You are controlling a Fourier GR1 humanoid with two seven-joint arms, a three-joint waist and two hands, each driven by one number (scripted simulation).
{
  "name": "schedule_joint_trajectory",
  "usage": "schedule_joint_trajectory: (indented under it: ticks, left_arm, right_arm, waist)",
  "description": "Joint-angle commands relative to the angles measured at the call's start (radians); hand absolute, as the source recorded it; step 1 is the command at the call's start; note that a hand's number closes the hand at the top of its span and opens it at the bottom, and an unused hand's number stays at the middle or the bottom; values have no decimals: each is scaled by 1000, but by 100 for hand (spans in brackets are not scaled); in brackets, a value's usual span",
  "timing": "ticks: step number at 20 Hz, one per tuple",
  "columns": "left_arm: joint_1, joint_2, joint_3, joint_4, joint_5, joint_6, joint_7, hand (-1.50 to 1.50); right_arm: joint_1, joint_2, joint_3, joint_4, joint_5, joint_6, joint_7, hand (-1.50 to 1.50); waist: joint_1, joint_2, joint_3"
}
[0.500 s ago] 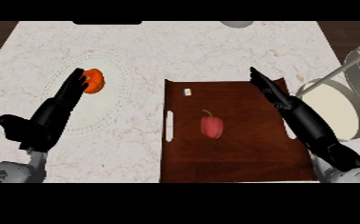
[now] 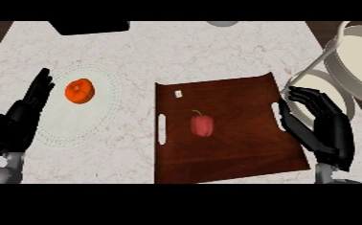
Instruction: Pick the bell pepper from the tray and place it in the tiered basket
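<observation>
On the brown tray (image 2: 240, 157), near its centre, lies the red bell pepper (image 2: 202, 125).
Right hand (image 2: 322, 130), fingers relaxed and empty, hovers at the tray's right edge; left hand (image 2: 25, 114) rests open, well left of it.

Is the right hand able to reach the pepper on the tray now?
Probably yes. The right hand is open at the tray's right edge, and nothing stands between it and the pepper.
</observation>
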Motion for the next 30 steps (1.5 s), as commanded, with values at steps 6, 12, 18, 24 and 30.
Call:
schedule_joint_trajectory:
  ticks: [6,12,18,24,30]
  left_arm:
    - [-41,-14,-20,21,-78,83,54,0]
    - [-49,-28,-46,8,-112,84,25,0]
    - [-85,-56,-87,-9,-136,90,60,0]
    - [-76,-68,-100,-3,-142,73,44,0]
    - [-109,-92,-94,18,-160,100,82,0]
  right_arm:
    - [348,265,124,-119,307,-570,0,-150]
    - [525,131,306,-162,562,-447,278,-150]
    - [532,73,345,-262,763,-280,580,-150]
    - [403,170,318,-376,999,-85,980,-150]
    - [162,267,343,-370,1124,170,1353,-150]
  waist:
    - [39,3,-7]
    - [89,19,-15]
    - [121,29,-15]
    - [136,25,-13]
    - [131,18,-7]
